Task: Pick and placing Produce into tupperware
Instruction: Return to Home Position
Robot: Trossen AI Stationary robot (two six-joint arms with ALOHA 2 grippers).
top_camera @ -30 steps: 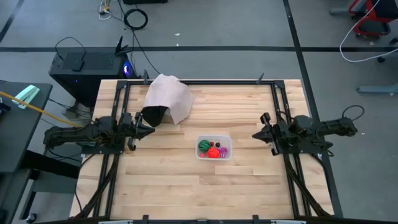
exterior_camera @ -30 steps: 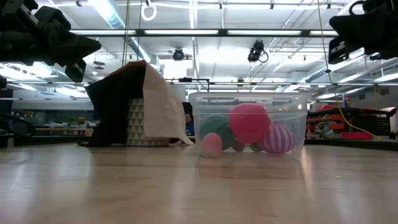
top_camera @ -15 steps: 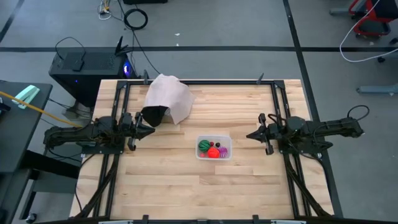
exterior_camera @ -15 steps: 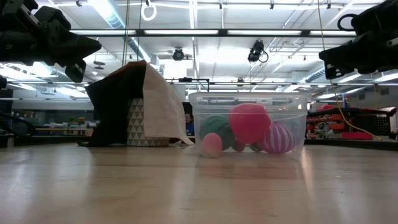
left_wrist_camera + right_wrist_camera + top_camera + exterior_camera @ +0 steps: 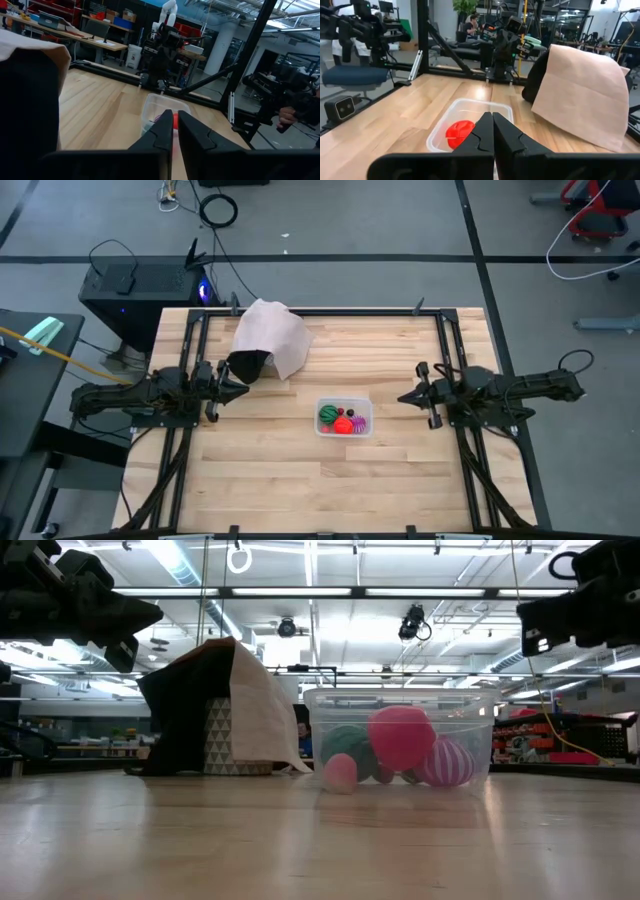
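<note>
No legible text, label, brand, number or sign in any view. Checked tupperware [image 5: 470,720], pale cloth [image 5: 275,335], dark box [image 5: 140,285] beside table: any markings too small or blurred to read.

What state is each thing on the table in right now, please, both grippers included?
tub: upright, no lid, holding the produce.
produce: several pieces lying inside the tub.
bin: draped with pale and black cloths, the black one toward the left gripper.
left gripper: shut, empty, raised beside the bin.
right gripper: shut, empty, raised, apart from the tub.
</note>
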